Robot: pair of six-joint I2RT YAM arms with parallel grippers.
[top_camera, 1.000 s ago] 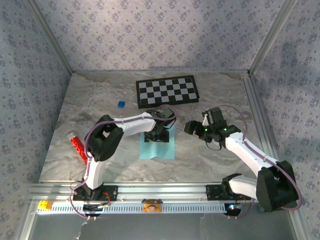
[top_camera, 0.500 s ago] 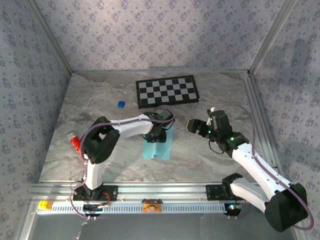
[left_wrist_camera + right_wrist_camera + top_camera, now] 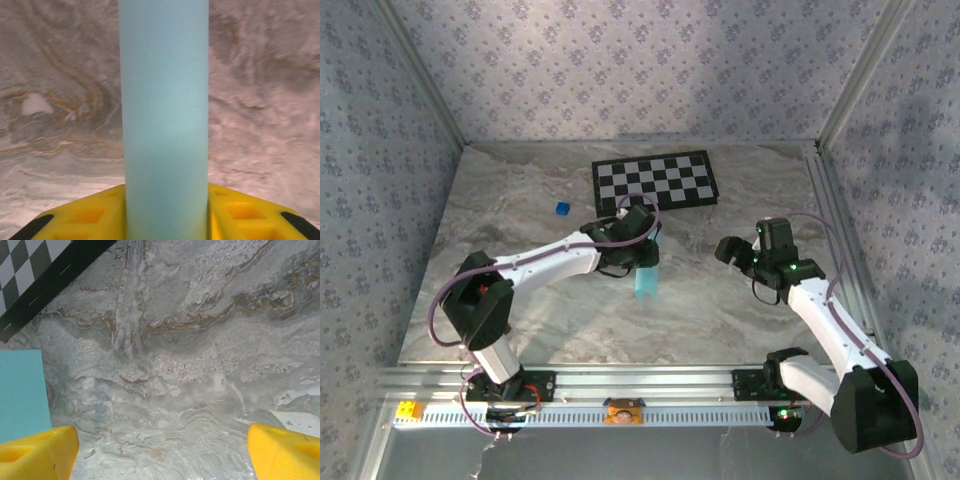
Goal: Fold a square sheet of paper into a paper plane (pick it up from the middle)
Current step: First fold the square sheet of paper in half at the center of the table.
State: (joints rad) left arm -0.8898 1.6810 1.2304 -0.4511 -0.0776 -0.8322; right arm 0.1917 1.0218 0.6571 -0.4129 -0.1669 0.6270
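The square sheet of paper is light blue and hangs bowed into a narrow strip at mid-table, lifted off the marble. My left gripper is shut on its middle. In the left wrist view the sheet of paper rises as a curved band between the yellow fingers of the left gripper. My right gripper hovers to the right of the sheet, apart from it, and stands open. In the right wrist view the right gripper has bare marble between its fingers, and the paper's edge lies at far left.
A black-and-white checkerboard lies at the back of the table, with its corner in the right wrist view. A tiny dark-blue cube sits left of it. An aluminium rail runs along the near edge.
The left gripper closed on the flat sheet's middle and lifted it, shifting right and back; the sheet now hangs bowed and narrow. The right gripper drew back to the right.
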